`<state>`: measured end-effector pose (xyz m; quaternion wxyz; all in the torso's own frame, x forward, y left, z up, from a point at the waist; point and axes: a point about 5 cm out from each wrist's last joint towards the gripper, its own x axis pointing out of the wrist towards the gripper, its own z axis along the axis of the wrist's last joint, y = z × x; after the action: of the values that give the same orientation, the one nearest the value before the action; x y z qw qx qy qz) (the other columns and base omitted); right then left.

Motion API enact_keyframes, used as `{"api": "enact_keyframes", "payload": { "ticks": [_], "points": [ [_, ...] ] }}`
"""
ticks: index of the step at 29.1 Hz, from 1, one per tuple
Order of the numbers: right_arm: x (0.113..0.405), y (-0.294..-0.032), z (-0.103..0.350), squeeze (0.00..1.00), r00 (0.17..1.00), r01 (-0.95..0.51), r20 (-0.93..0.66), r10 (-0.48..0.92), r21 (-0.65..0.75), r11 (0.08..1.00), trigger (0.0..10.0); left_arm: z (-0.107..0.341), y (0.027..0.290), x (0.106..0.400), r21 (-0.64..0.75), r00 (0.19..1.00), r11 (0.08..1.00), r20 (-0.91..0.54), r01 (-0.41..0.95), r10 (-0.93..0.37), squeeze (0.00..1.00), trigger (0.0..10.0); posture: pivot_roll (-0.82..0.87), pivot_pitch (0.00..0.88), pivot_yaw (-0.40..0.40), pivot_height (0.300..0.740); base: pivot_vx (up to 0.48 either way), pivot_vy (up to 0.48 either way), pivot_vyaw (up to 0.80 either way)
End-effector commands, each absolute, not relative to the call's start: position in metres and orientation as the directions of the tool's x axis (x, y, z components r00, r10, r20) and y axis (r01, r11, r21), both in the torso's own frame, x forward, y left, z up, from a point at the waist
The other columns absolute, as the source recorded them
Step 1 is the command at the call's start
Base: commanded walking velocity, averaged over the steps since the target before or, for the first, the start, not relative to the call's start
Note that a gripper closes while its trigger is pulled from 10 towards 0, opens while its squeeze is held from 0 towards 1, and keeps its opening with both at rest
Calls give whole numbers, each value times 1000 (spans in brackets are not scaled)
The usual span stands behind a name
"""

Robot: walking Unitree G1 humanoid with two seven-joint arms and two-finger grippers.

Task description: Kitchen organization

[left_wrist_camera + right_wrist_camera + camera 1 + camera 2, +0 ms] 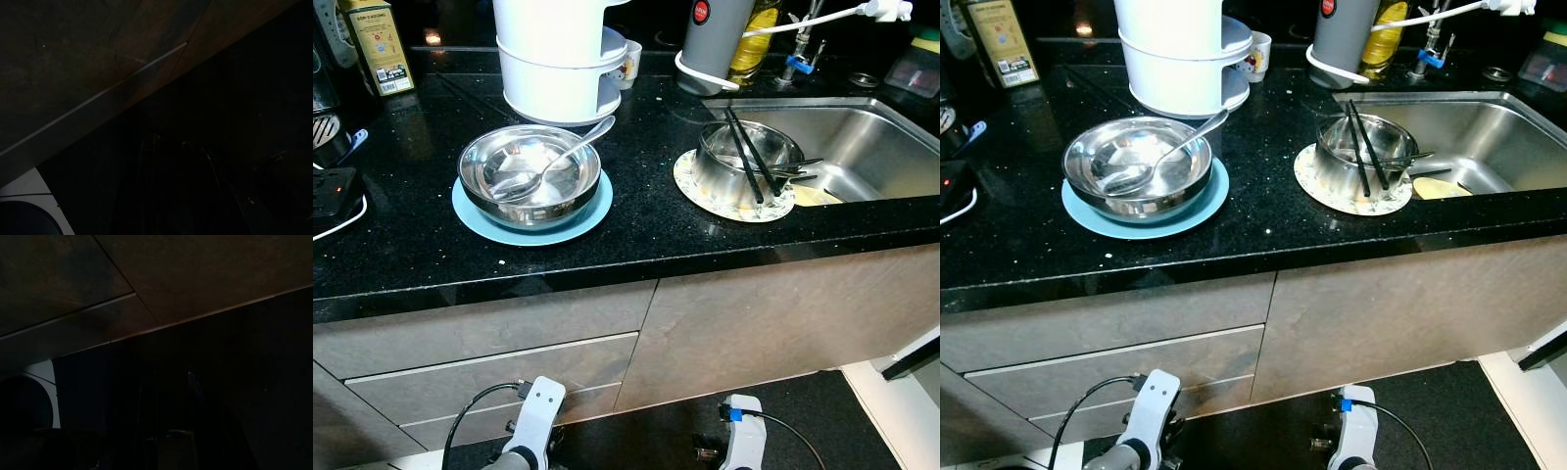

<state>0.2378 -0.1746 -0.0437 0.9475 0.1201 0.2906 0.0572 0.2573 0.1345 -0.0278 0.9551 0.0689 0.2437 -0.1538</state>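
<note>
On the black counter (646, 220) a steel bowl (530, 176) sits on a light blue plate (480, 220), with a metal spoon (553, 162) lying in it. To the right, beside the sink, a second steel bowl (744, 162) stands on a patterned plate (690, 186). Black chopsticks (744, 157) and other cutlery rest across this bowl. Both arms hang idle low in front of the cabinet, the left arm (533, 421) and the right arm (742, 441). The wrist views are very dark; my left gripper (176, 191) and right gripper (168, 421) are only faint shapes.
A steel sink (862, 147) lies at the right with a yellow item (818, 196) in it. White stacked containers (558, 59), a cup (628, 61), a grey cylinder (715, 39), a yellow box (377, 44) and a power strip (333, 191) line the counter. Drawers (489, 362) are below.
</note>
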Motion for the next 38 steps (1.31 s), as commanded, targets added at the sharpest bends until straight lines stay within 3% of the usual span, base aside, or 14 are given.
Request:
{"api": "enact_keyframes", "payload": {
  "ticks": [1, 14, 19, 25, 30, 35, 38],
  "points": [
    [229, -179, -50, 0, 801, -15, -575, 165, 257, 966, 10000, -36, 130, 249, 45, 810, 939, -521, 341, -269, 0, 10000, -70, 188, -98, 740, 0, 0, 0],
    [223, -181, -54, 0, 794, -13, -585, 166, 256, 967, 10000, -42, 135, 241, 60, 782, 924, -555, 378, -284, 0, 10000, -64, 160, -108, 740, 0, 0, 0],
    [220, -184, -55, 0, 804, 48, -580, 128, 278, 959, 10000, -53, 134, 229, 91, 750, 919, -611, 383, -252, 0, 10000, -84, 121, -52, 740, 0, 0, 0],
    [216, -186, -56, 0, 792, -57, -591, 151, 175, 983, 10000, -64, 131, 213, 84, 719, 934, -664, 347, -207, 0, 10000, -97, 88, -40, 740, 0, 0, 0],
    [224, -179, -53, 0, 782, -103, -602, 164, 136, 985, 10000, -62, 123, 212, 108, 754, 936, -627, 334, -197, 0, 10000, -45, 59, -113, 740, 0, 0, 0],
    [221, -170, -57, 0, 760, -142, -624, 182, 114, 983, 10000, -60, 138, 215, 124, 785, 966, -611, 226, -105, 0, 10000, -13, 60, -100, 740, 0, 0, 0],
    [222, -165, -57, 0, 764, -146, -621, 176, 99, 984, 10000, -55, 143, 220, 147, 793, 949, -594, 278, -140, 0, 10000, -23, 73, -92, 740, 0, 0, 0]
  ]
}}
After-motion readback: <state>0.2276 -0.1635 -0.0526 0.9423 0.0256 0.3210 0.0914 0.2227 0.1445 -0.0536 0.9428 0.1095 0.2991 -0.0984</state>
